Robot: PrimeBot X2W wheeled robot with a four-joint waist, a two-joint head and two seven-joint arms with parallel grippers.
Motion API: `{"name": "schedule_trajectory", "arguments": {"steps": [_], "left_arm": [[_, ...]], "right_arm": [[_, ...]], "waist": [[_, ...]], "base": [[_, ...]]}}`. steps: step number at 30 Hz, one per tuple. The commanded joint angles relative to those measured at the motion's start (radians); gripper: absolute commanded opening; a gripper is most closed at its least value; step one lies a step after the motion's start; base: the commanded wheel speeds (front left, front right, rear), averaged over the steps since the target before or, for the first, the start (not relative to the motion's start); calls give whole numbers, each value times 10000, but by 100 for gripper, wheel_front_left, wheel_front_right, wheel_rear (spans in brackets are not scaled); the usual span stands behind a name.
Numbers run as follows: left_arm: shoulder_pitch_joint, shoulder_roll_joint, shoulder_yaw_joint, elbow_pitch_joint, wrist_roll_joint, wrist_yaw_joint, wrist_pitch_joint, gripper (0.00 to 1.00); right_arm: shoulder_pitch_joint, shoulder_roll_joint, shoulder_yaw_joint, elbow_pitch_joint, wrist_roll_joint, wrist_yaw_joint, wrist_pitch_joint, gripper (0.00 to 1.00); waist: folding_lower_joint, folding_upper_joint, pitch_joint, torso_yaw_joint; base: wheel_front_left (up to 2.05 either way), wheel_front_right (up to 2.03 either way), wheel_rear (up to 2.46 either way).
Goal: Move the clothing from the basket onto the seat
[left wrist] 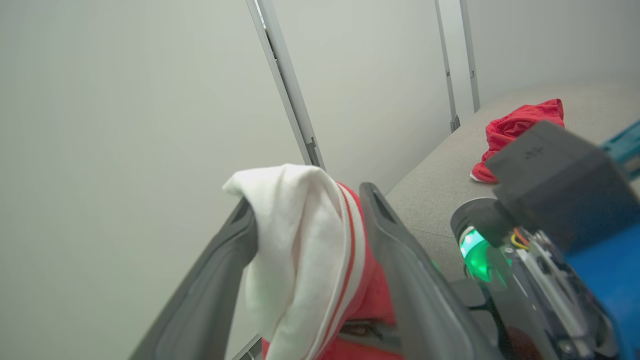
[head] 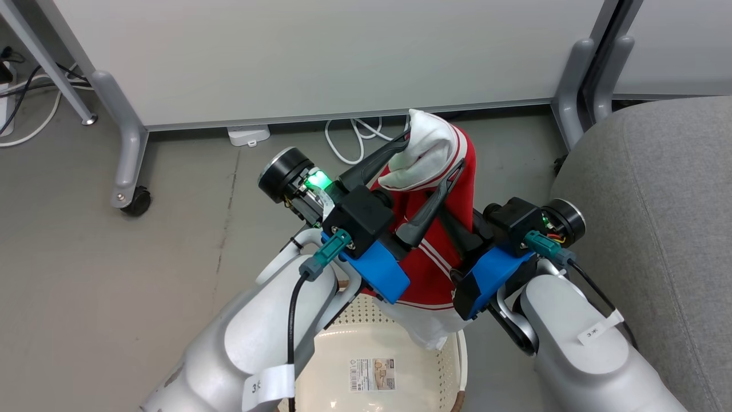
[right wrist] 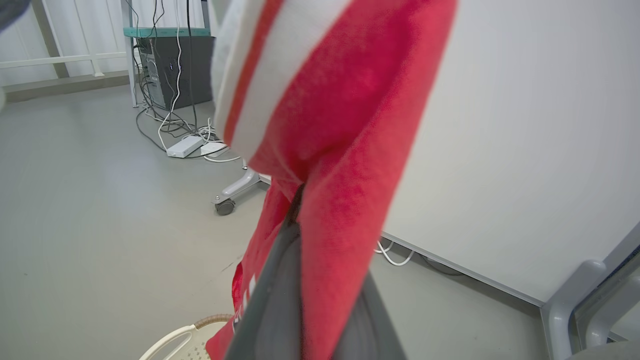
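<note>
The clothing, a bright red, white-trimmed fabric garment mid-frame, is pinched only by the right pincer and, draped across the wide-open left pincer, could snag or slip.

The left end effector stands spread around the clothing, seemingly over the basket.

Bare floor lies open left of the basket, and the seat to the right has a wide free top with one red piece lying on it. Straight ahead the partition panel closes the way, its wheeled leg and white cables on the floor below; the hanging clothing fills the gap between the two arms.
</note>
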Motion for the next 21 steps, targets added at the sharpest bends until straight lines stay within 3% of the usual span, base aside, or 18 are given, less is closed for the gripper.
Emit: {"name": "schedule_trajectory", "arguments": {"steps": [1,21], "left_arm": [[89,6,73,46,60,24,-51,100],[8,187,116,134,226,73,-51,100]], "right_arm": [[22,-11,-11,-60,26,1,-2,0],[31,-15,-1022,-717,-172,1,-3,0]], "waist": [[-1,0,5,-10],[-1,0,637,-954]], "base": [[0,0,0],[0,0,0]]}}
